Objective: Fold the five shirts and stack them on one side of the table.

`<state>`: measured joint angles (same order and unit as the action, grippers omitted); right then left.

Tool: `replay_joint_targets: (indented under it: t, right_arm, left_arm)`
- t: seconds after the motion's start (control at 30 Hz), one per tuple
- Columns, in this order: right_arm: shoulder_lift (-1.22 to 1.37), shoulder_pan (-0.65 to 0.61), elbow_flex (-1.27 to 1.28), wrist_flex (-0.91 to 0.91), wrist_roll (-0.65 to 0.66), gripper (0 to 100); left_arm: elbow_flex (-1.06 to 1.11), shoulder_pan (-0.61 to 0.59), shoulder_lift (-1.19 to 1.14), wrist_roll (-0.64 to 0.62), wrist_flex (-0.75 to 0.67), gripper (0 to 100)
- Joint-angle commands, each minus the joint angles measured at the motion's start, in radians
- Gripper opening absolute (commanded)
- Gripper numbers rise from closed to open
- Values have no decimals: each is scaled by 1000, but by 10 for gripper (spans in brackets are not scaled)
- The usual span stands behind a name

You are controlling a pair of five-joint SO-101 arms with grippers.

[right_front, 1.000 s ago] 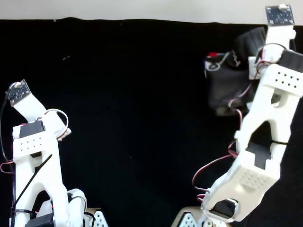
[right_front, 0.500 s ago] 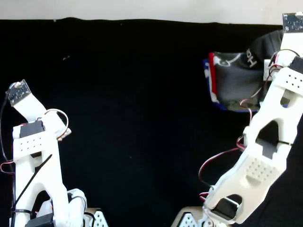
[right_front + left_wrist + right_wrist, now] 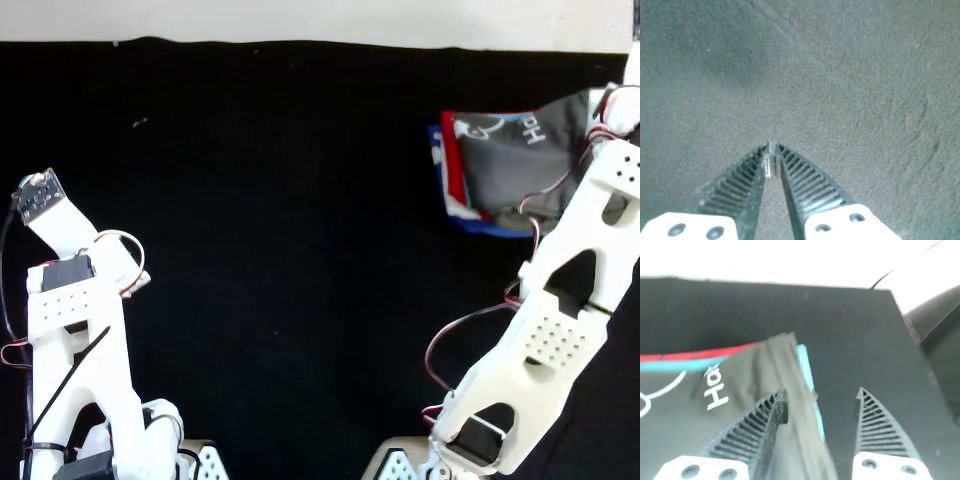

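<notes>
Holds right tool (image 3: 822, 396) wide apart over the shirt pile (image 3: 500, 172) at two o'clock on the counter (image 3: 280, 200), left tool (image 3: 771, 149) pinched shut, empty. Could snag a loose fold and mess it up if pulled back low.

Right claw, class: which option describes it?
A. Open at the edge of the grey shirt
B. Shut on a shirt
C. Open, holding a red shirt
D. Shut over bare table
A: in the right wrist view the right claw is spread open, with one finger over the grey shirt and the other over the table, gripping nothing.
</notes>
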<state>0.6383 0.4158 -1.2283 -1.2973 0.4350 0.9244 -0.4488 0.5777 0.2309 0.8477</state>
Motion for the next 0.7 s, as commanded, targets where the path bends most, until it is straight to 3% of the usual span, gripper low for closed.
replay_joint_targets:
  t: [0.0, 0.07, 0.17, 0.23, 0.47, 0.67]
  right_arm:
    - [-8, -38, -62, -1, 2, 207]
    - [-4, -68, -59, -1, 2, 166]
    - [62, -90, -30, 51, 5, 0]
    - [136, -79, -10, 128, 3, 56]
    - [437, 47, -35, 438, 3, 50]
    - [535, 87, -102, 447, 3, 50]
  left_arm:
    - [-4, -2, 7, 6, -12, 9]
    - [-4, -4, 7, 9, -11, 9]
    - [-7, -7, 7, 9, -9, 9]
    - [-7, -8, 7, 9, -8, 9]
    - [-4, -10, 7, 9, -8, 9]
    - [-4, -4, 7, 9, -8, 9]
